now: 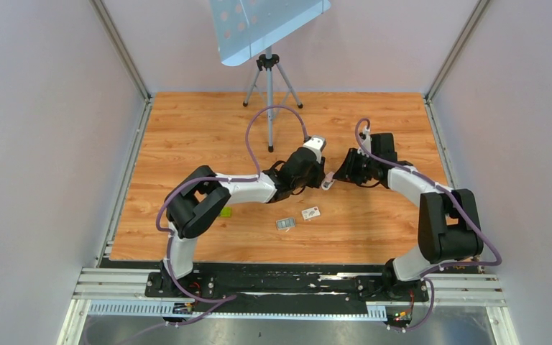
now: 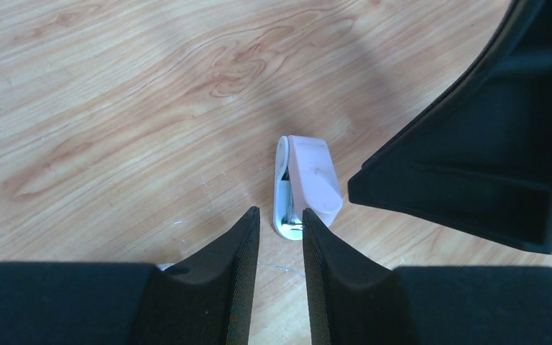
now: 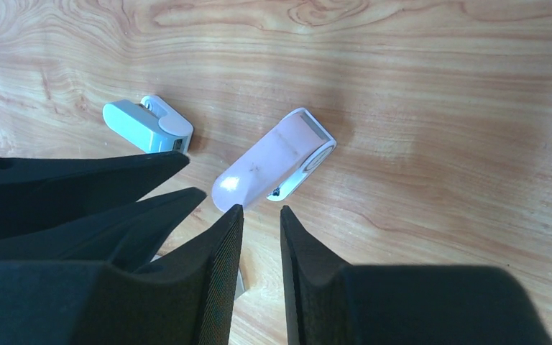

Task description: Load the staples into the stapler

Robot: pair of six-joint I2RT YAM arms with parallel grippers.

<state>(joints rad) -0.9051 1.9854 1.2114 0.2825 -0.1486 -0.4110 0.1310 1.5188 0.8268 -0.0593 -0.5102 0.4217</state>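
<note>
The stapler [image 2: 309, 176], Tom: where is it?

Lying on the wooden table [image 1: 187, 129], Mia, about mid-table, right where the tips of the two arms meet. Its pink cover is uppermost, the white base shows along one side, and a bit of metal glints in the slot between them.

Is either arm holding it?

No. The left gripper [image 2: 280, 215] has its fingers a narrow gap apart, with bare wood showing between them. The stapler's near end sits right at their tips. Whether it touches them I cannot tell.

And the right gripper [image 3: 261, 212]?

Much the same: fingers parted a little, nothing in the gap. The rounded pink end of the stapler lies just beyond one fingertip, and the body runs away from it at a slant.

How do the two grippers stand to each other?

Near, facing each other from opposite sides, both over that same end of the stapler. In the right wrist view, one finger of the left gripper ends just beside the pink tip.

Anything else on the table?

Nearer the arm bases, a little way from the stapler, lies a small white card [image 1: 311, 213], and just beside it a small greyish block [image 1: 285, 224]. A green bit [image 1: 225, 212] peeks out beside the left arm's elbow. At the far edge stands a tripod [image 1: 269, 86] carrying a pale perforated panel [image 1: 259, 25].
</note>
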